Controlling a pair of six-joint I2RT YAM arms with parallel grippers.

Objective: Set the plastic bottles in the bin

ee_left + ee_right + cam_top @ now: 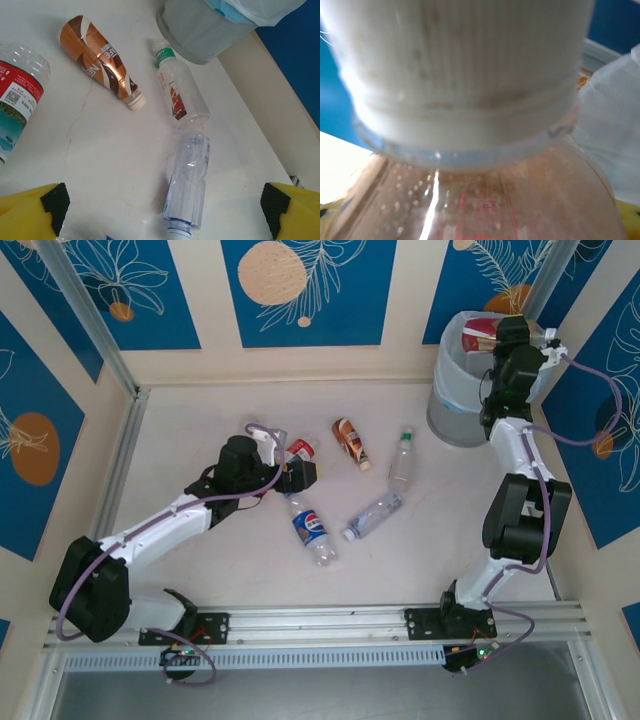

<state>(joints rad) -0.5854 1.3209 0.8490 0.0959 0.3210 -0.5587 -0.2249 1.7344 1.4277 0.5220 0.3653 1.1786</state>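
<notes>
Pepsi logo on blue-label bottle (312, 527)

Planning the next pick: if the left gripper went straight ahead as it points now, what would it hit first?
Most likely the clear unlabelled bottle, lying dead ahead of the left gripper; depth is hard to judge.

Looking down from high above and behind the near edge of the table (180, 440) in top external, far enough back to catch everything out to the bin (452, 412). Hanging low in left wrist, aimed at the bin, sharing with the overhead its grey wall and the brown-label bottle (100, 55), green-cap bottle (182, 95) and clear bottle (189, 185) short of it. Right up by the bin's bag (615, 125) in right wrist, crammed against a red-label bottle (480, 205), basically macro.
</notes>
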